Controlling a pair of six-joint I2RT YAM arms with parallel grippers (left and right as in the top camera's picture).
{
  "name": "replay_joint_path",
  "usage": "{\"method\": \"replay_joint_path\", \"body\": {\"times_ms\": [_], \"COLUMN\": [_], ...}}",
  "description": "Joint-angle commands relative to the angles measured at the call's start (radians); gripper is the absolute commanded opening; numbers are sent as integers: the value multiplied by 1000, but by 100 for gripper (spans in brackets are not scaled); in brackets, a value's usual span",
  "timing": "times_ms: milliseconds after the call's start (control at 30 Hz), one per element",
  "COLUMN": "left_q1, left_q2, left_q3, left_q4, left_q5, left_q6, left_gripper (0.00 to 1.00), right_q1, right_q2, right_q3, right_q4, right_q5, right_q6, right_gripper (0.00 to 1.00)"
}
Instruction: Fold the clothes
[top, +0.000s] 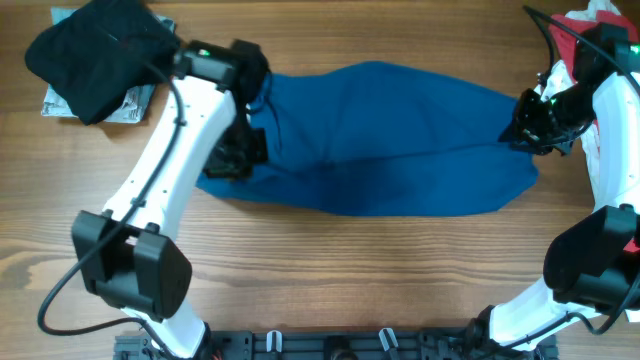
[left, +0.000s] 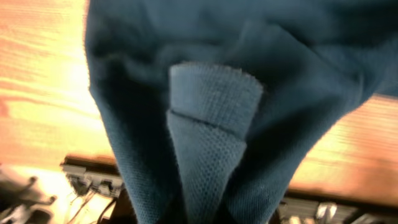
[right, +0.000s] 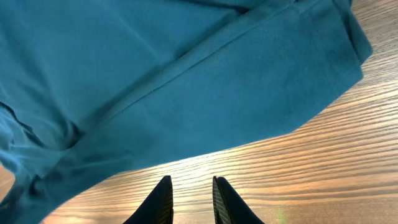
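— Blue shirt (top: 380, 140): where is it lying?
— It is spreading across the upper middle of the overhead frame. It is lying on the wooden table (top: 350, 290) as a long, rumpled band running from left of centre towards the right edge.
— What is the left gripper (top: 235, 155) doing?
— It is sitting at the shirt's left end. In the left wrist view, blue cloth is filling almost the whole frame, with a ribbed fold rising from the bottom centre. The fingers are hiding under the fabric, and the jaws are pinching tight on that cloth.
— And the right gripper (right: 189, 190)?
— It is hovering at the shirt's right end. In its own view, two dark fingers are standing a narrow gap apart at the bottom of the frame. They are over bare wood just short of the shirt's edge and are gripping nothing.
— Is anything else lying about?
— A black garment (top: 100, 50) is bunching in the upper left corner of the overhead frame. A red-and-white garment (top: 590, 25) is peeking in at the upper right corner.
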Motion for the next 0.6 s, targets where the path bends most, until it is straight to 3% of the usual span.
{"method": "replay_joint_path", "body": {"times_ms": [0,200,333,367,400,433,567], "left_q1": [-127,-294,-382,-390,-396,-396,-360], "left_q2": [-10,-45,-205,-236,-279,-319,-364], "left_q3": [-56,-224,-343,-358,-377,-397,-426], "left_q4": [-19,-20,-20,-20,-20,-20,-13], "left_q5": [23,26,42,49,52,51,-6], "left_q6": [-78,-232,-275,-275,-275,-275,-287], "left_gripper": [4,4,5,10,32,47,50], "right_q1": [3,3,3,3,3,3,3], "right_q2": [-24,-24,-24,-24,-24,-24,-24], "right_q3": [-3,-3,-3,-3,-3,-3,-3], "right_q4": [-6,4,11,10,5,-5,-35], "right_q5": [-34,-33,-11,-11,-14,-16,-15], "right_q6": [-13,-14,-13,-12,-12,-13,-21], "right_gripper": [22,22,24,24,25,25,25]}}
